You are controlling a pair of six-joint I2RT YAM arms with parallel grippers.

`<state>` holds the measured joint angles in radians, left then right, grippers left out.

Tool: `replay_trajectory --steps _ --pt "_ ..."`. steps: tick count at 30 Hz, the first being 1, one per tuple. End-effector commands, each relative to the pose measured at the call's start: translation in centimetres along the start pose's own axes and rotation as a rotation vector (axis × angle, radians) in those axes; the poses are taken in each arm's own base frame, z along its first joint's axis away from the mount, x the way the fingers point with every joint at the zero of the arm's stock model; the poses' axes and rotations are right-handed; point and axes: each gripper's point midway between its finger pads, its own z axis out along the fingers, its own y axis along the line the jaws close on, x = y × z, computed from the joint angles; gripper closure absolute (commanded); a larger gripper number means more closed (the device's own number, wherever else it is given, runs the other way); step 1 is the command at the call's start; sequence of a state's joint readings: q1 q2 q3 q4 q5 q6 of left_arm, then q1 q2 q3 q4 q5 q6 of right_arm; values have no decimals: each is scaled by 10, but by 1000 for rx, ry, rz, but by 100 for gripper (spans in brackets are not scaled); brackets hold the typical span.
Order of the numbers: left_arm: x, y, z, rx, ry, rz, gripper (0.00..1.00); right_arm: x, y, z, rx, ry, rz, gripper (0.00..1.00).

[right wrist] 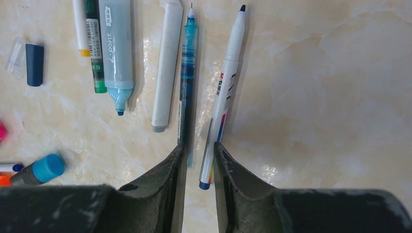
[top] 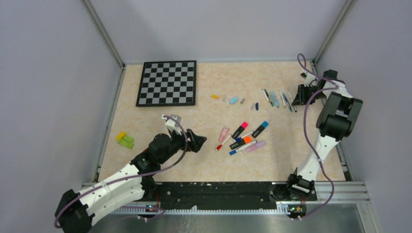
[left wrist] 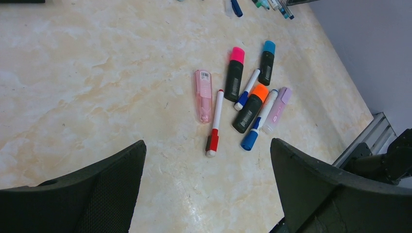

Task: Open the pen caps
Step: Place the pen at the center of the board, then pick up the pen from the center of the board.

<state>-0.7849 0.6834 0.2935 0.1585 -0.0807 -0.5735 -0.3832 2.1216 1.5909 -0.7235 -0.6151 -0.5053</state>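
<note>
So I'm looking down at the beige marbled table (top: 214, 167), with the black-and-white checkerboard (top: 167, 83) in its far-left corner. My left gripper (top: 198, 141) hangs well above the table near the middle with its jaws spread wide and nothing in them. On its wrist cam the two black fingers (left wrist: 111, 187) frame the pile of capped stuff just ahead.

My right gripper (right wrist: 200, 144) is at the far-right side, pointing down at a row of bare-tipped pens. Its jaws are nearly together, leaving just a slot, and the tail end of a white fineliner with coloured print (right wrist: 223, 92) sits in that slot. The pen looks flat on the table, and I honestly can't tell if the jaws are pinching it or only straddling it. A teal see-through pen (right wrist: 187, 73) runs just beside it and under one finger.

The pen caps that are on are all in the middle pile. There's a pink cap (left wrist: 237, 54), a sky-blue cap (left wrist: 268, 47) and an orange cap (left wrist: 260, 91), each on a thick black marker. A red cap (left wrist: 212, 141) and a dark blue cap (left wrist: 249, 141) are on thin white pens.

The loose ones lie in a row between the checkerboard and the right gripper: a yellow cap (top: 214, 96), a light blue cap (top: 233, 100) and a grey cap (top: 242, 101). A navy cap (right wrist: 34, 64) sits up against a clear cap (right wrist: 16, 56).
</note>
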Motion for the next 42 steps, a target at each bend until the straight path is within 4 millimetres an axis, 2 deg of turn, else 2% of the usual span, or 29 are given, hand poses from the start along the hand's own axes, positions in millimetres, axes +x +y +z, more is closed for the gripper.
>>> replay_trajectory --steps 1,5,11,23,27,35,42 --pt "-16 -11 1 43 -52 -6 1 -33 9 -24 14 -81 -67 74" --pt "-16 -12 1 43 -53 -6 1 -36 10 -26 20 -89 -72 74" --pt "-16 -12 2 45 -52 -5 1 -39 -7 -31 119 -89 -64 74" --pt "-16 -12 3 42 -48 -3 1 -42 -30 -26 188 -62 -52 73" --pt "-16 -11 4 40 -46 -4 1 -42 -31 -23 181 -56 -46 73" --pt "-12 -11 6 47 -38 -5 1 -41 -20 -22 132 -67 -46 73" --pt "0 -23 10 120 11 -44 1 -56 14 -46 77 -203 -89 73"
